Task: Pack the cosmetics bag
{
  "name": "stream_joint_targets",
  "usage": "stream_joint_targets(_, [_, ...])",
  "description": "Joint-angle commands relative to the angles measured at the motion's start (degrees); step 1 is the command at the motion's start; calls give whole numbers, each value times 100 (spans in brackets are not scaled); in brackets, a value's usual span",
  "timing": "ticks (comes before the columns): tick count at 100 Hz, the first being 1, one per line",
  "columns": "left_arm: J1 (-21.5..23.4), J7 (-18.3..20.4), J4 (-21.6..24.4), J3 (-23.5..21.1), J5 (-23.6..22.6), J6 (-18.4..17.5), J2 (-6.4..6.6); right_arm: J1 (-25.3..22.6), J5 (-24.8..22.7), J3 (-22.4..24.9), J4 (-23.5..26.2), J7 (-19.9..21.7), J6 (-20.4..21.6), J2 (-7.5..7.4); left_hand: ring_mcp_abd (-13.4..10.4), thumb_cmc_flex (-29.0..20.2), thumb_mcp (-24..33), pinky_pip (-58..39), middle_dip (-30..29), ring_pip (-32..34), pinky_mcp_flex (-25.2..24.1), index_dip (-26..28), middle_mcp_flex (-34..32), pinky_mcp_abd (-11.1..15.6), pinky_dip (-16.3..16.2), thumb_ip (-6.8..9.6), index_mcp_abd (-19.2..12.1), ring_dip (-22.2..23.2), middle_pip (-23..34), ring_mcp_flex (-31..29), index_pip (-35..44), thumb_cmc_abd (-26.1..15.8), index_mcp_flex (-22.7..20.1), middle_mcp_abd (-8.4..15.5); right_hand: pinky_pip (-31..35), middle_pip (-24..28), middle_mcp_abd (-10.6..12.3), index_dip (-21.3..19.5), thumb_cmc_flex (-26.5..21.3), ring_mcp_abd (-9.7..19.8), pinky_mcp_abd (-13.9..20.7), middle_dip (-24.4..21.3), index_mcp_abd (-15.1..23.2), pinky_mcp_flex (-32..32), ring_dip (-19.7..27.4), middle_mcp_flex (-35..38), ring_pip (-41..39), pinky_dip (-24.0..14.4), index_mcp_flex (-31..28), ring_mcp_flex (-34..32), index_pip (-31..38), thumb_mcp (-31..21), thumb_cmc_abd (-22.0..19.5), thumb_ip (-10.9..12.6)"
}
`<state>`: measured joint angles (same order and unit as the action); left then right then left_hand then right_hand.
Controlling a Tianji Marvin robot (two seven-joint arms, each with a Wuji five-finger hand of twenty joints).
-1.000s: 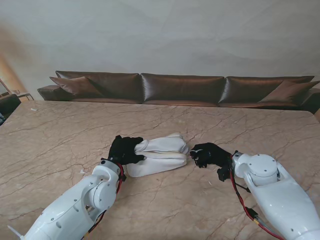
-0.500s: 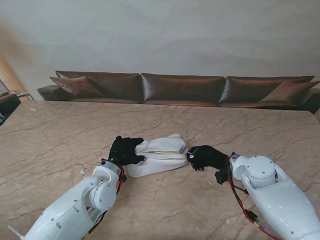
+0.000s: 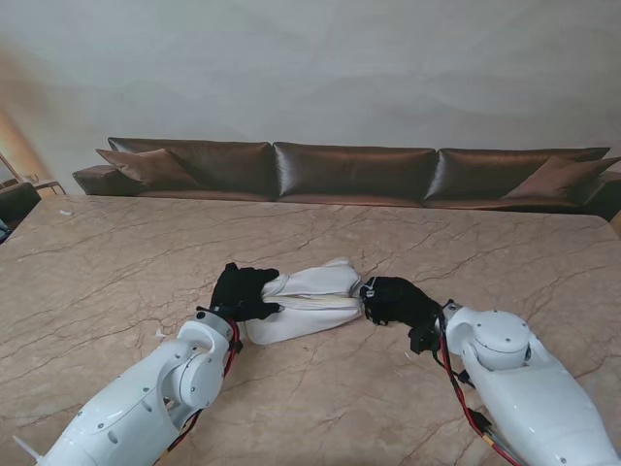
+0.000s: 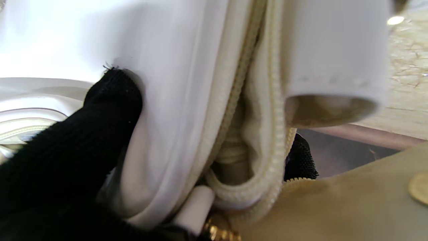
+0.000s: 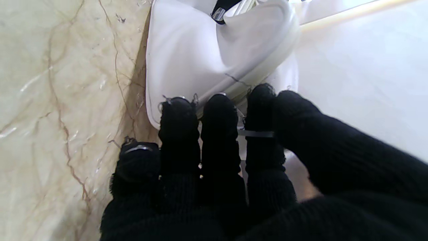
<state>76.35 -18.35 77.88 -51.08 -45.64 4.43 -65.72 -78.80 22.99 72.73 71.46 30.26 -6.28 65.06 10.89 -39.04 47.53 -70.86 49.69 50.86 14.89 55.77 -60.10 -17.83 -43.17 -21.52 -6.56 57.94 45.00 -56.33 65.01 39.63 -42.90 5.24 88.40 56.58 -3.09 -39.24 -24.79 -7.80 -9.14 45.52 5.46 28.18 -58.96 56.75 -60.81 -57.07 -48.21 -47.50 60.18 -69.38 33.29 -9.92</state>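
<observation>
Black-gloved left hand clamps one end of the soft white zippered cosmetics bag, likely anchoring it. Black-gloved right hand has fingertips pressed together on the opposite end by the zip; whether it actually grips is unclear.

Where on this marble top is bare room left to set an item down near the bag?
Bare marble table runs between the sofa and the white cosmetics bag, and out toward both side edges. It is crowded at the bag's ends, where the left hand and right hand meet it.
</observation>
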Motion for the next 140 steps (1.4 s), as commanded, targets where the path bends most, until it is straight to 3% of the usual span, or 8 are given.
stream_joint_targets(1, [114,153,-233,110,-69,-5,40,-17,38,50,190,-3,39,45,-57,-2360,1665,-18,128,639,-10,112,-497,-73,26,985,-903,253,550,-530,856,-955,-663,654,212,116,103,-176,50,-104,6,82,915,51,-68,89,-122,-91,-366,-136,180,-168,-22,235])
stream_joint_targets(80, [-155,345,-475,563,-354,-130,128,-331,543,447,1179,34,199,3,-173,-2110,1689,-36,91,541,28,111,-466,107,11,1015,-921,203,431,-546,728,-1034,-577,744,122,-60,144,-137,7,-92,13,62,940,-28,-54,48,32,-118,-410,-57,-20,-92,-1,212])
stream_joint_targets(92, [40,358,-395,289,212,-237,33,-352,436,439,1120,196,179,-44,-88,-1075,2080,458,703,-330,-266,-1199,-492,292,-333,303,-790,178,-1193,-117,167,-25,-63,535,96,-92,154,-141,5,-86,18,49,960,-36,-45,54,65,-113,-414,-52,-17,-97,2,224])
stream_joint_targets(106, [206,663,-274,-28,632,-557,37,-425,325,480,1017,277,157,-73,-203,1133,1624,1048,237,-1183,-581,-1861,217,182,-272,1448,-679,-698,-1686,568,-189,-375,629,286,70,-100,145,-147,-7,-91,16,52,945,-37,-42,55,83,-107,-408,-50,-15,-88,5,227])
stream_joint_targets(110, [230,684,-299,-95,808,-682,18,-462,310,509,1000,290,152,-79,-195,1292,1187,1149,-227,-1417,-614,-1950,496,155,-264,1480,-629,-859,-1474,627,-309,-504,686,250,67,-100,142,-152,-11,-93,16,55,940,-38,-42,53,89,-108,-408,-42,-11,-88,8,229])
stream_joint_targets(116, [262,661,-365,-166,1113,-812,-39,-515,270,557,965,298,173,-87,-179,1088,1182,1185,-614,-1620,-631,-2118,479,164,-275,1413,-548,-1046,-1535,550,-402,-462,642,128,62,-95,154,-164,-8,-90,15,60,950,-39,-41,56,94,-108,-409,-42,-3,-92,-2,234])
stream_joint_targets(129, [239,314,-668,-195,1554,-1142,-198,-627,306,681,878,293,174,-75,-164,-351,1777,914,-190,-1334,-340,-2583,-337,213,-447,686,-775,-1064,-2458,152,-247,-90,307,160,43,-83,141,-265,-16,-97,13,74,948,-47,-43,62,104,-107,-446,-42,76,-107,4,257])
stream_joint_targets(140, [286,190,-758,-245,2192,-1316,-357,-674,299,738,776,355,164,-80,100,-1604,1677,505,-371,-1049,-188,-2097,-310,189,-582,504,-417,-235,-1496,-215,-220,-413,-184,166,19,-71,161,-407,-2,-92,5,95,988,-58,-48,46,114,-106,-452,-30,107,-120,-7,301])
